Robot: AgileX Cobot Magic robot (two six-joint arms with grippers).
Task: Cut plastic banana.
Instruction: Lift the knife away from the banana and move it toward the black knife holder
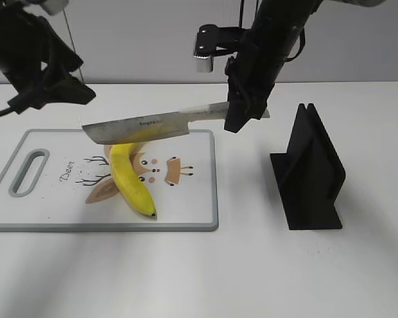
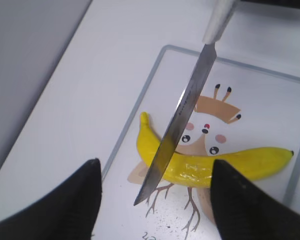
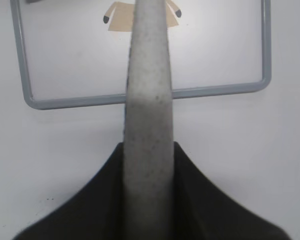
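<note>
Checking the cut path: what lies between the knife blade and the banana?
Nothing; the exterior view shows only air between knife and banana.

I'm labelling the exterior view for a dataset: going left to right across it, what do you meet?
Left gripper → cutting board → banana → right gripper, holding the knife by its handle → black knife stand.
</note>
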